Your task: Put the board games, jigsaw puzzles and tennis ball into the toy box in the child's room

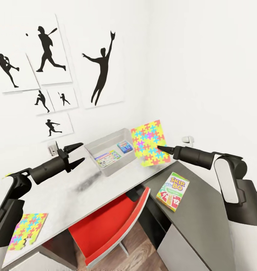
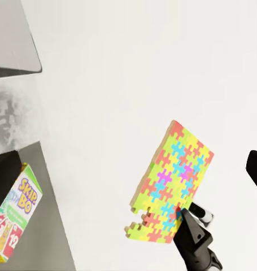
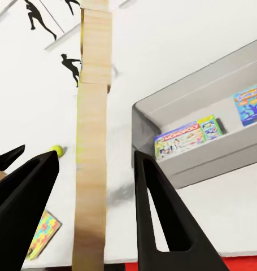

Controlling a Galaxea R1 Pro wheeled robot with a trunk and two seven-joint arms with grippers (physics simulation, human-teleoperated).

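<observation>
White walls meet at a corner behind the work area, the left wall hung with black silhouette pictures of ball players (image 1: 102,71).

Long light grey surface (image 1: 83,195): runs from your near left toward the corner, joined at its right to a lower dark grey desk section (image 1: 204,210). A red chair (image 1: 106,226) is tucked under its near edge.

Shallow light grey toy box with sloping sides (image 1: 106,145): sits at the far end of the surface by the corner. Inside lie a green-edged board game with a colourful picture (image 1: 107,159) and a light blue board game with cartoon graphics (image 1: 124,146), apart from each other.

Thin flat jigsaw puzzle box in yellow, blue, red and green (image 1: 149,143): held up in the air, tilted on edge, just right of the toy box and above the far right end of the surface. Your right end effector (image 1: 161,148) has it; in the right wrist view the box's tan edge stands between the two dark fingers (image 3: 162,220), which look set wider than the edge, so you cannot tell how firmly it is gripped.

Second jigsaw puzzle box of the same pattern (image 1: 27,230): lies flat at the near left corner of the surface.

Green-white-red "SKIP-BO" board game with yellow lettering (image 1: 173,191): lies flat on the dark desk section, near its left edge.

Small yellow-green tennis ball (image 3: 56,151): seen in the right wrist view, low against the left wall.

Left end effector (image 1: 78,154): fingers spread wide, holding nothing, above the surface left of the toy box.
</observation>
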